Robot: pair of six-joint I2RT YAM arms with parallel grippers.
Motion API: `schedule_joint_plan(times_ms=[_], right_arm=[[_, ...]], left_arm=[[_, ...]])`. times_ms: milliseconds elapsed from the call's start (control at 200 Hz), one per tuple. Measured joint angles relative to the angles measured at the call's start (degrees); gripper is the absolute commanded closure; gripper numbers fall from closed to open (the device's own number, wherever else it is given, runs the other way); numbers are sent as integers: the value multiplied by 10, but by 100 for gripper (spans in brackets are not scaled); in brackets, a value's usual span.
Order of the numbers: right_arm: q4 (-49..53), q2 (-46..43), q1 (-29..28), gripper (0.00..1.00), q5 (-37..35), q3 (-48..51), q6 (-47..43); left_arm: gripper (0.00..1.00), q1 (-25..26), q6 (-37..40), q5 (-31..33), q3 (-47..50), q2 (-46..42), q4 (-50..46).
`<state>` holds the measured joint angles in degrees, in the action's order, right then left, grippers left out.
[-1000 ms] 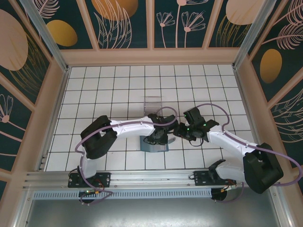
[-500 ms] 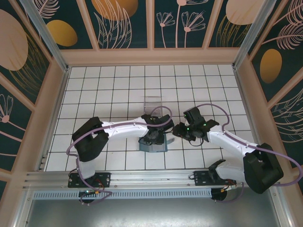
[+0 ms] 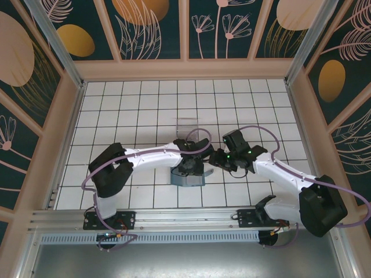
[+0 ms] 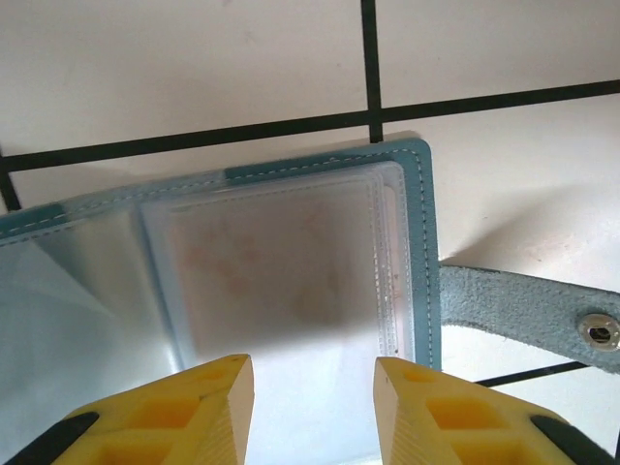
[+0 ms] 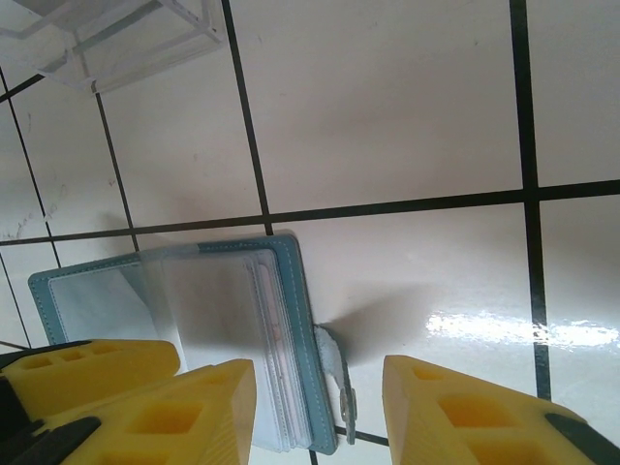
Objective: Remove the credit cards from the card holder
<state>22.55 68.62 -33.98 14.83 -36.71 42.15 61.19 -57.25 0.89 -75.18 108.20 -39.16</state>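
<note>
The teal card holder [image 4: 423, 242] lies open on the white tiles, its clear sleeves [image 4: 281, 262] facing up. A pale card shows dimly through the sleeves; I cannot make out the credit cards as separate pieces. My left gripper [image 4: 315, 392] hovers low over the right leaf, open, with nothing between its yellow fingers [image 4: 194, 412]. My right gripper [image 5: 320, 387] is open beside the holder's [image 5: 305, 320] right edge, where the snap strap [image 5: 341, 383] sticks out. From above, only the left gripper is over the holder [image 3: 186, 179].
A see-through plastic box [image 3: 186, 125] stands about two tiles behind the holder, also at the top left of the right wrist view [image 5: 107, 34]. The left gripper's yellow finger [image 5: 77, 368] is close to my right finger. Walls ring the tiled floor.
The left arm's elbow swung left and its gripper rose slightly over the holder. The right gripper edged slightly left toward the holder's edge.
</note>
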Motion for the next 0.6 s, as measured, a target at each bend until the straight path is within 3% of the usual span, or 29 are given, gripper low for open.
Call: schedule_joint_plan(times_ms=[330, 600], right_arm=[[0, 0, 0, 60, 0, 0, 2], [0, 0, 0, 60, 0, 0, 2]], left_arm=[[57, 3, 7, -6, -16, 41, -1], [67, 3, 15, -5, -16, 43, -3]])
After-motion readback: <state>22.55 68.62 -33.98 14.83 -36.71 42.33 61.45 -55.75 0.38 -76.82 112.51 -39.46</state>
